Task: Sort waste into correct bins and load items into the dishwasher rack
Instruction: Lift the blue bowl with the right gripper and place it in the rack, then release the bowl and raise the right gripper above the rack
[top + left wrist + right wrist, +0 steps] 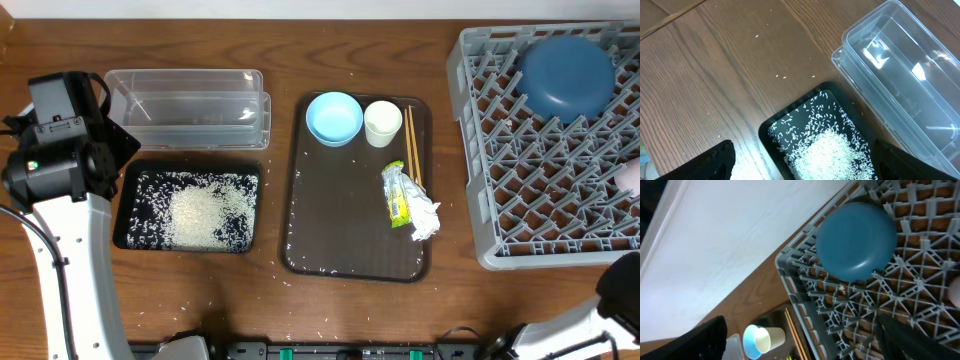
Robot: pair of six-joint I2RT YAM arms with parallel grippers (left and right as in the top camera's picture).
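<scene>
White rice lies heaped in the black tray, with the clear tub behind it. My left gripper is open and empty above the rice and black tray, beside the tub. The dark-blue dish and pink cup sit in the grey rack. The light-blue bowl, cream cup, chopsticks, yellow-green wrapper and napkin lie on the brown serving tray. My right gripper is open and empty above the rack.
Stray rice grains lie along the serving tray's front and on the wood table near the black tray. The right wrist view shows the dish, the bowl and the cup. The right arm is at the front right corner.
</scene>
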